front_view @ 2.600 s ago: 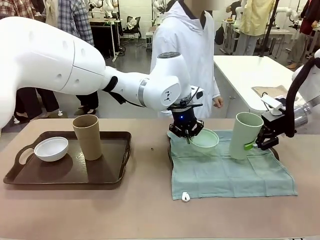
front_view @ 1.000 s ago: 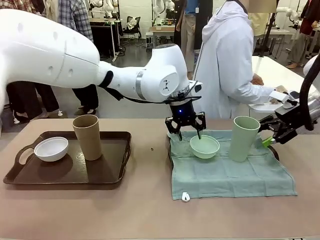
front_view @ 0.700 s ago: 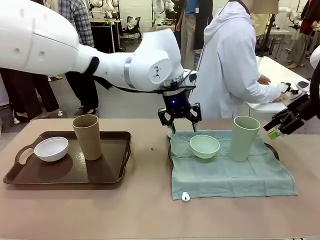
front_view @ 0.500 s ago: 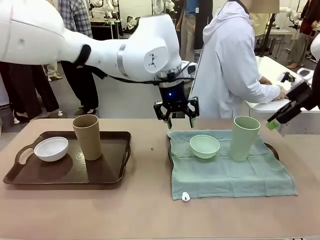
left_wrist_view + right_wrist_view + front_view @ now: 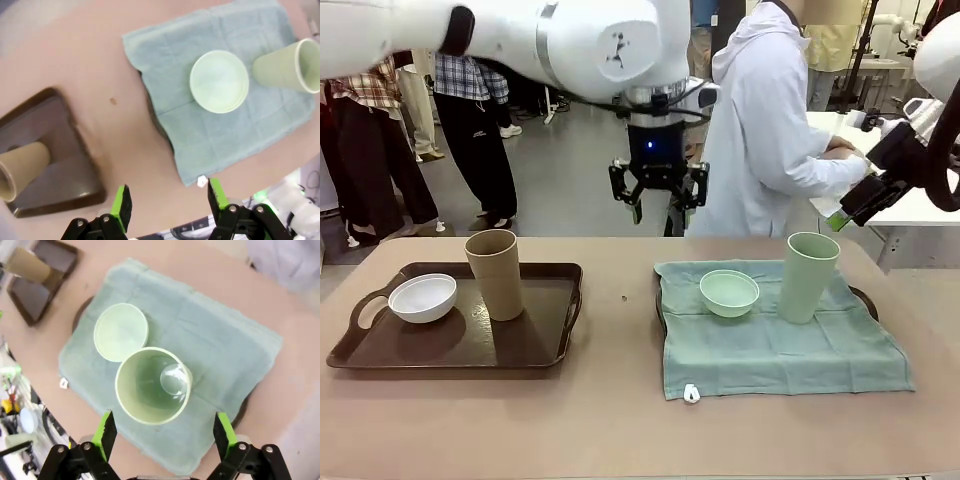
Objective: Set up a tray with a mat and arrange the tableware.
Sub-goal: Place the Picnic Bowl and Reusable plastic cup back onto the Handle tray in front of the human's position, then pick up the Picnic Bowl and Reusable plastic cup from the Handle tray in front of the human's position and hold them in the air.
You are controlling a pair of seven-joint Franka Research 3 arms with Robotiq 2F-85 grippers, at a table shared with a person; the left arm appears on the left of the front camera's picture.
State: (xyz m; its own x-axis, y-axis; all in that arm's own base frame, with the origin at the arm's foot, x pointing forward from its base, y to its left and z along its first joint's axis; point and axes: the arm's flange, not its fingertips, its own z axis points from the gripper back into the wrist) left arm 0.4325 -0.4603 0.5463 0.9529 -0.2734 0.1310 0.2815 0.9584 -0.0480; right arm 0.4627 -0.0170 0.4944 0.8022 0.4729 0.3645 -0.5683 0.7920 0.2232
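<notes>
A mint green bowl (image 5: 729, 292) and a mint green tumbler (image 5: 808, 277) stand side by side on a green mat (image 5: 775, 340), which covers a dark tray whose rim (image 5: 660, 312) peeks out. My left gripper (image 5: 658, 205) hangs open high above the table, behind the bowl. My right gripper (image 5: 850, 208) is open, raised to the right of the tumbler. From the left wrist I look down on the bowl (image 5: 219, 81), the tumbler (image 5: 285, 66) and the mat (image 5: 200, 125). Under the right gripper (image 5: 162, 432) stands the tumbler (image 5: 150, 390), with the bowl (image 5: 121, 332) beside it.
At the left a brown tray (image 5: 460, 345) holds a white bowl (image 5: 422, 297) and a tan-brown tumbler (image 5: 496, 274). A small white tag (image 5: 691, 394) lies at the mat's front edge. A person in a white coat (image 5: 770, 130) stands across the table, turned toward another table.
Both grippers let go of the mint bowl and tumbler, opened, and rose up and away. The bowl and tumbler stay on the mat. The person turned to the right.
</notes>
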